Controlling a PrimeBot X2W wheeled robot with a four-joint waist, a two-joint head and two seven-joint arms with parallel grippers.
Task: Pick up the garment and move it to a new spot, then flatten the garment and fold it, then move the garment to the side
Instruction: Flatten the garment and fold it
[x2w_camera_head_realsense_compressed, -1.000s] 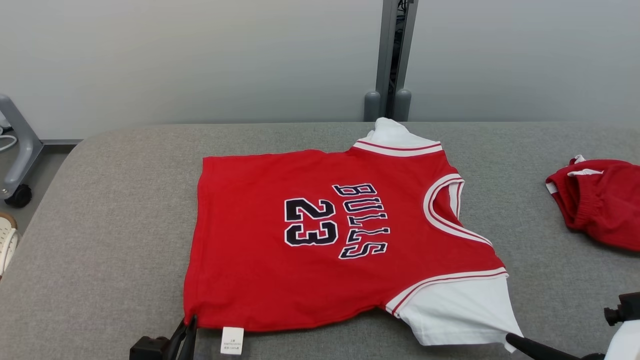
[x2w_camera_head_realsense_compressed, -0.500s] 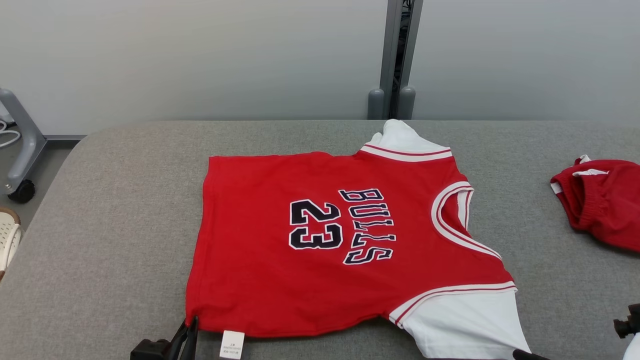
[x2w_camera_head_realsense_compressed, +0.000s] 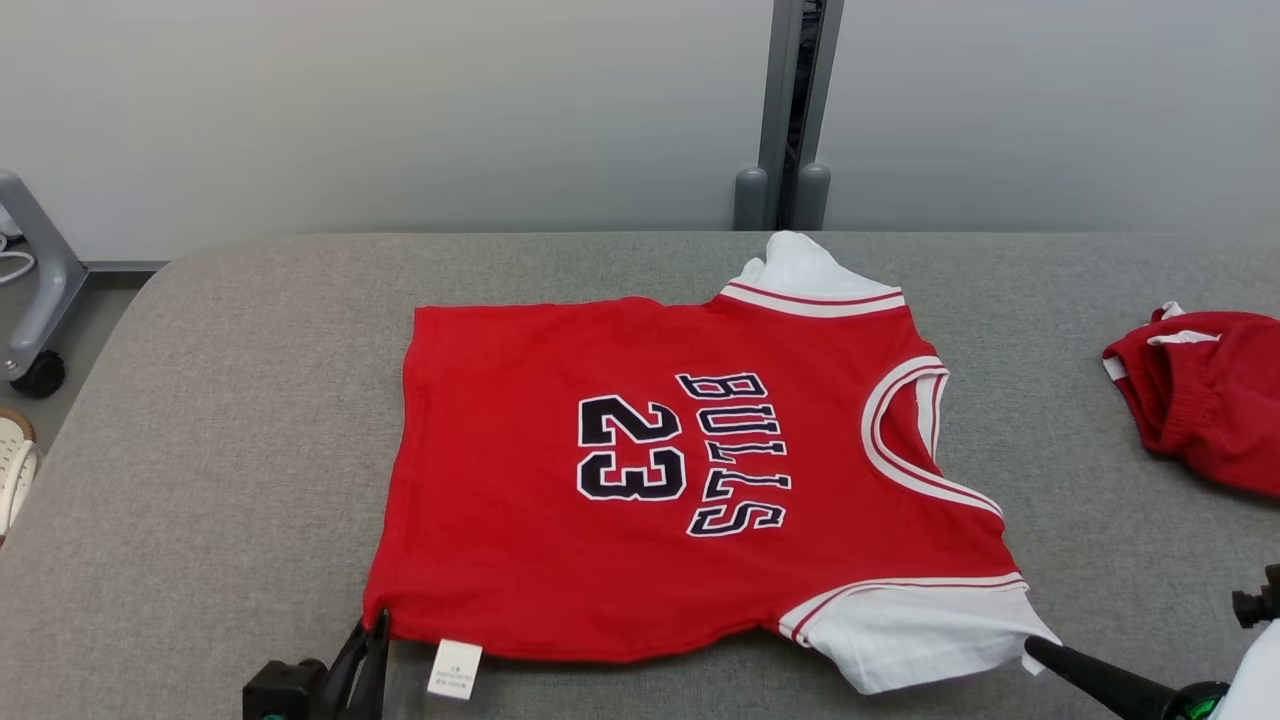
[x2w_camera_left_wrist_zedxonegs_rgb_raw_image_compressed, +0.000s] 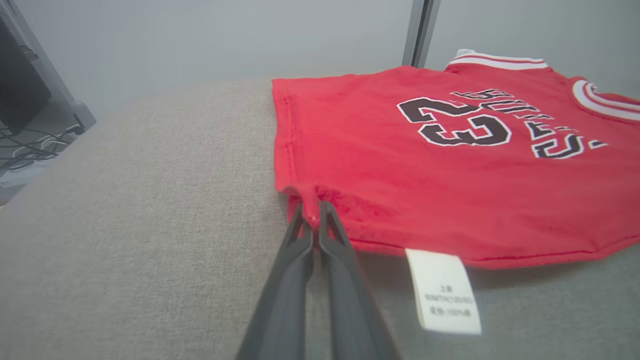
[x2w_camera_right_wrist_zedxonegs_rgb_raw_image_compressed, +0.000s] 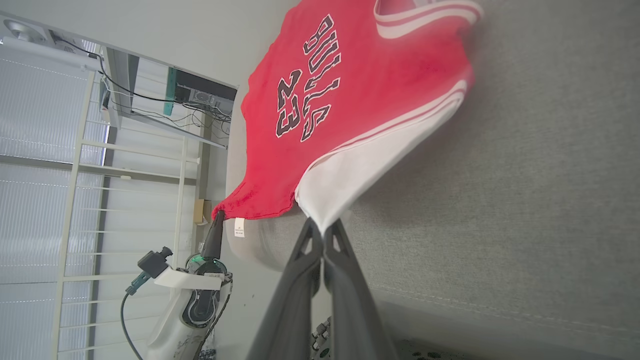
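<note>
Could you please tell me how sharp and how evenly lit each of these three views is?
Head view: soft, even light, the jersey crisp, with a thin shadow under its near hem. Left wrist view: the print is sharp, while the near finger shanks of the left gripper are slightly soft. Right wrist view: rolled sideways, the neckline is blurred and the window blinds are bright at left.

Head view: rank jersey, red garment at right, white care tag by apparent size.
1. jersey, largest by far.
2. red garment at right, partly cut off by the frame edge, so its full size is unsure.
3. care tag, smallest.
</note>
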